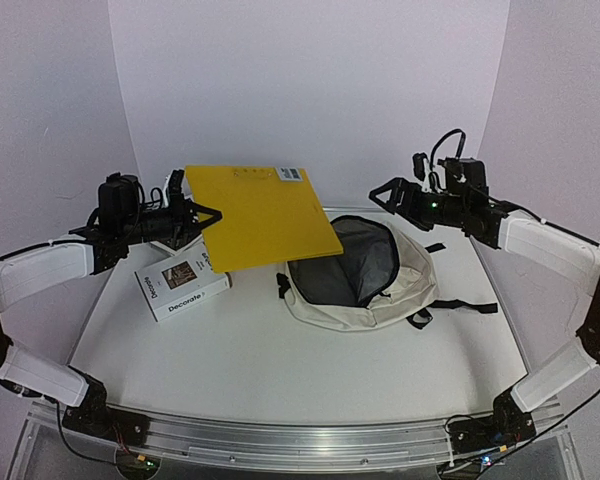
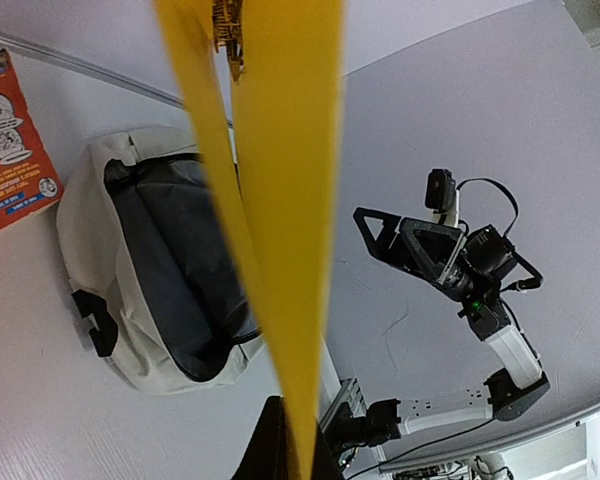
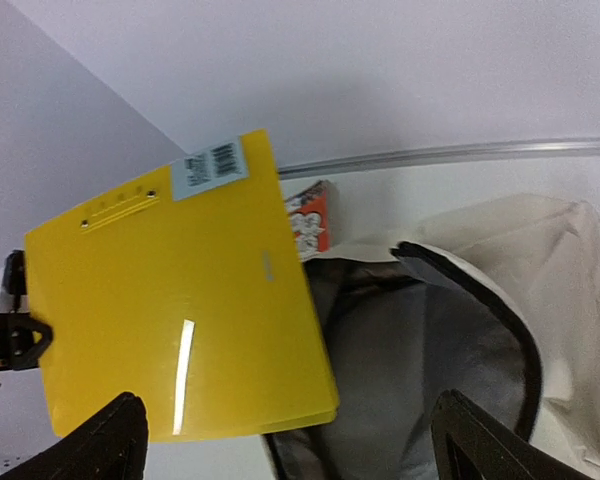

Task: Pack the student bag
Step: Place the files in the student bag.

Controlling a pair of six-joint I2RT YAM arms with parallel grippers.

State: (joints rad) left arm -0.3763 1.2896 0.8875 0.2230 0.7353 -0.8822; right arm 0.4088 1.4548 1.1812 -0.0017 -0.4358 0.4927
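The student bag (image 1: 412, 285) lies right of centre on the tabletop, toward the far edge, its main compartment unzipped and the grey lining on show. Over that mouth hangs the near-right corner of a yellow folder (image 1: 265, 215), carried flat in the air. The left gripper (image 1: 204, 215) has its jaws clamped on the folder's left edge, and nothing else supports it. The right gripper (image 1: 378, 196) hovers above the bag's far-right side, jaws spread wide, holding nothing and touching nothing.

The step in hand looks like feeding the folder in. To do it well, the left arm should tip the leading edge down and square it to the opening before sliding, since a thin sheet pinched at one side is likely to sag and catch on the zip. The free gripper could pin or lift the upper rim (that soft fabric may fold shut under a push).

Further left a white book (image 1: 180, 283) rests on the tabletop, and an orange booklet (image 3: 308, 222) lies just left of the bag near the far edge.
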